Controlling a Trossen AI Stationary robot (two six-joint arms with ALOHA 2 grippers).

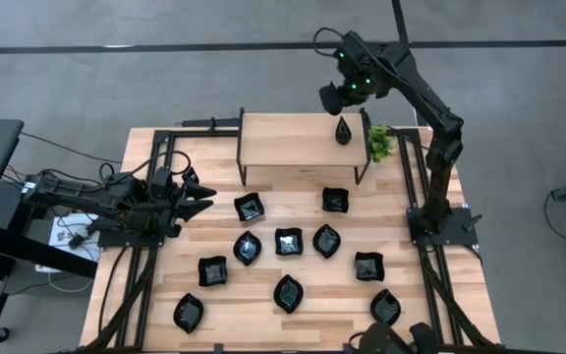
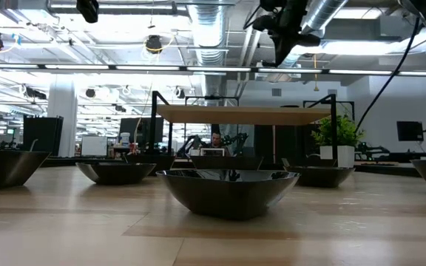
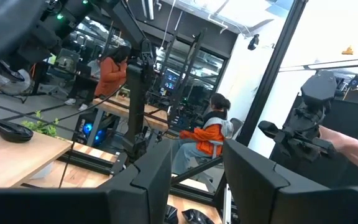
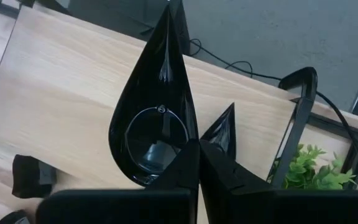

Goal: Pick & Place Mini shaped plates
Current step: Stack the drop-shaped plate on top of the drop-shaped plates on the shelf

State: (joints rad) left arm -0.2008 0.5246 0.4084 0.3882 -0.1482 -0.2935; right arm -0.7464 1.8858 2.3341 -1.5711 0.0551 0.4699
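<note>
Placement step in hand. The left gripper (image 1: 197,200) waits at the table's (image 1: 430,305) left edge, fingers parted and empty. Ten mini plates (image 1: 288,241) lie spread across the table. Farther back, the right gripper (image 4: 197,148) is closed on a teardrop plate (image 4: 153,118) above the raised shelf (image 1: 288,140), beside the plant (image 1: 379,143). Next: lower the plate onto the shelf, then release.

You've got a grey floor (image 1: 519,295) w/ dark seam lines round the wood table (image 1: 263,315). Overhead: silver ducts (image 2: 213,29) & pipes under bright ceiling lights. Behind, desks w/ monitors (image 2: 409,131); two people in orange tops (image 3: 207,134) sit there. Small green plant (image 2: 336,133) by the raised shelf (image 2: 246,114).
</note>
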